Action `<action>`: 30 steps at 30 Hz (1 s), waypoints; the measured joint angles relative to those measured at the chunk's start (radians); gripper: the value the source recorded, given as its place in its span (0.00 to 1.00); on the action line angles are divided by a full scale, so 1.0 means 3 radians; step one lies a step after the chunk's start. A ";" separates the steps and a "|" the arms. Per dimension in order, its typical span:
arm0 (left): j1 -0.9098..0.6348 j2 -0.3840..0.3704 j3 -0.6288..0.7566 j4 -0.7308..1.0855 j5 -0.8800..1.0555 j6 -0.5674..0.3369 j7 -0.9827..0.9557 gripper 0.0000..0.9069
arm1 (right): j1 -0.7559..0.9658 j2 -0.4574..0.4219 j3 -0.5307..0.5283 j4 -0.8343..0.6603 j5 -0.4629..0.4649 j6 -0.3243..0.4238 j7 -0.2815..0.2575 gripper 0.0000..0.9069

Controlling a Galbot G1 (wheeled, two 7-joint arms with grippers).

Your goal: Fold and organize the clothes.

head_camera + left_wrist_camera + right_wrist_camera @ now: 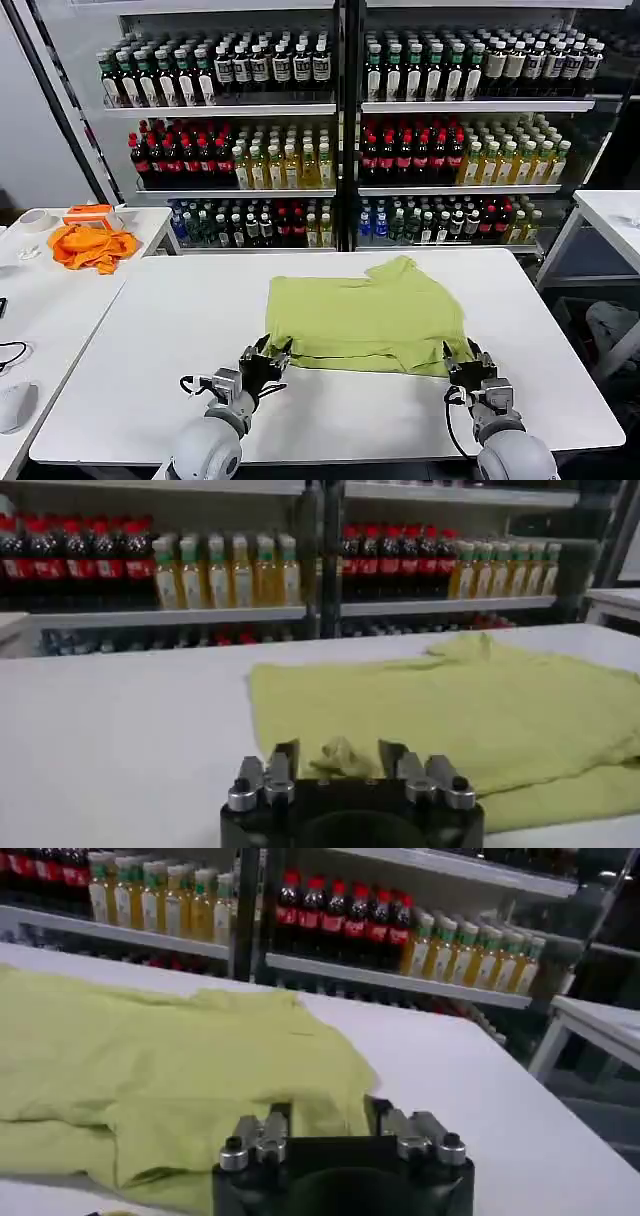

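One of the clothes, a lime T-shirt (365,315), lies partly folded in the middle of the white table (180,340), its doubled hem toward me. My left gripper (268,352) sits at the shirt's near left corner. In the left wrist view the left gripper (338,755) is open, with a small bunch of the shirt (450,710) between its fingers. My right gripper (462,358) rests at the near right corner. In the right wrist view the right gripper (328,1113) is open too, its fingers straddling the edge of the shirt (150,1058).
A bright orange cloth (92,245) lies on the side table at the left, near a tape roll (35,220). Shelves of bottles (400,150) stand behind the table. Another white table (610,215) stands at the right.
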 measured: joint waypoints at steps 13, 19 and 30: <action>-0.0034 -0.0023 0.0041 0.0166 0.0005 -0.0044 -0.0002 0.02 | -0.0043 0.0053 0.0075 -0.0065 0.0285 -0.0164 0.0070 0.39; -0.0046 -0.0014 0.0073 0.0236 0.0006 -0.0079 0.0016 0.02 | 0.0039 0.0072 0.0003 -0.0165 0.0334 -0.0163 0.0089 0.00; -0.0066 -0.0010 0.0110 0.0319 0.0001 -0.0114 0.0039 0.02 | 0.0121 0.0078 -0.0082 -0.0262 0.0349 -0.0163 0.0093 0.00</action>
